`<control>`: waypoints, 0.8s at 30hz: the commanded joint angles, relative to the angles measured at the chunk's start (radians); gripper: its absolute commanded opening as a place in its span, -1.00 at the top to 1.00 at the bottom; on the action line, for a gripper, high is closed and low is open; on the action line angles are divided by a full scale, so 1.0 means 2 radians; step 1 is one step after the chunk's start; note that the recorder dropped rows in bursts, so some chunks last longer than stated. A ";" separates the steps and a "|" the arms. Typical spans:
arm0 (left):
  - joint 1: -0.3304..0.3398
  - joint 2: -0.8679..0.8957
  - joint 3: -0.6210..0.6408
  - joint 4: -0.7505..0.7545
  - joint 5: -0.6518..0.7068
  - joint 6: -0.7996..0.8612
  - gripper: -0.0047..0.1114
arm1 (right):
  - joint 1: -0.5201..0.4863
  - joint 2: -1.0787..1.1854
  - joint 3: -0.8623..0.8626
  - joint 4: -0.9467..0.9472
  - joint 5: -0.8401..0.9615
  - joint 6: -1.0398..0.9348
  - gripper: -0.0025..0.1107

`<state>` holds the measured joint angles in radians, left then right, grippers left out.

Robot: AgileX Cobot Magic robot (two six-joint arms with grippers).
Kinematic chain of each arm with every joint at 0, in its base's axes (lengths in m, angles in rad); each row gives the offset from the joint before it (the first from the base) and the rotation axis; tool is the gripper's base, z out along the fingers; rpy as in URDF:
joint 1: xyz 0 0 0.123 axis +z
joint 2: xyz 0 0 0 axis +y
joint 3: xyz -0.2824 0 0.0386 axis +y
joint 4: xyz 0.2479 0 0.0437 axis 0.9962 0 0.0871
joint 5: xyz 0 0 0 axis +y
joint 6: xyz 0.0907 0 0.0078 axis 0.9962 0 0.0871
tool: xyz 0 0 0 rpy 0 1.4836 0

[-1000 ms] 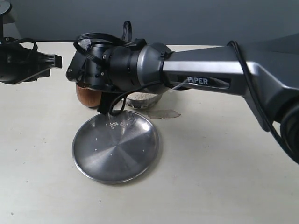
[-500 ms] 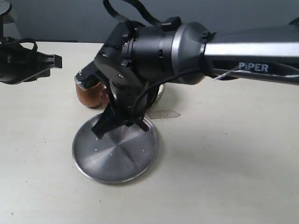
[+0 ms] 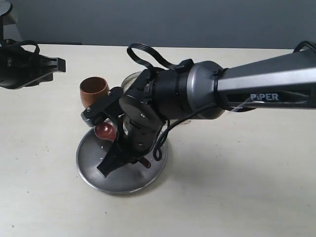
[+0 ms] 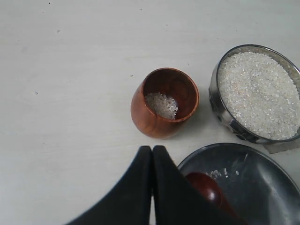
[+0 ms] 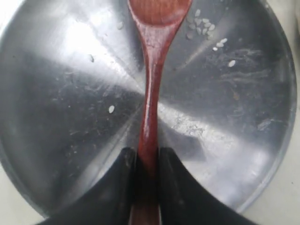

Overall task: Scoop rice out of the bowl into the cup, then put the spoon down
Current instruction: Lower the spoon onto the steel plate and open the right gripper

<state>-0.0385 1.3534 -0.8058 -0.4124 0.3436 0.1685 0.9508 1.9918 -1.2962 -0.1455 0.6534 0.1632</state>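
Note:
The brown wooden cup [image 3: 94, 91] stands upright behind the plate with a little rice [image 4: 161, 104] in its bottom. Beside the cup [image 4: 165, 101] is the steel bowl [image 4: 220, 112], filled with rice [image 4: 258, 91]; in the exterior view only a bit of the bowl's rim [image 3: 131, 78] shows behind the right arm. My right gripper [image 5: 146, 157] is shut on the handle of the reddish-brown spoon [image 5: 150, 103], low over the plate. The spoon's oval end [image 3: 104, 131] is near the plate's rim closest to the cup. My left gripper [image 4: 152, 152] is shut and empty, hovering apart at the left [image 3: 52, 64].
The large flat steel plate [image 3: 94, 170] lies in front of the cup and bowl, with a few loose grains [image 5: 201, 23] on it. A small clear scrap [image 3: 185, 122] lies on the pale table next to the bowl.
My right gripper has swung from the cup down over the plate, bringing the spoon low onto it. The cup is now uncovered. The left gripper has stayed still.

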 commanded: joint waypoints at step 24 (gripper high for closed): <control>-0.001 0.001 -0.002 0.001 -0.003 0.000 0.91 | -0.001 -0.149 0.057 -0.254 0.060 0.234 0.96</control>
<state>-0.0385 1.3534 -0.8058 -0.4124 0.3436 0.1685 0.9508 1.7630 -1.2488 -0.5678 0.7971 0.5074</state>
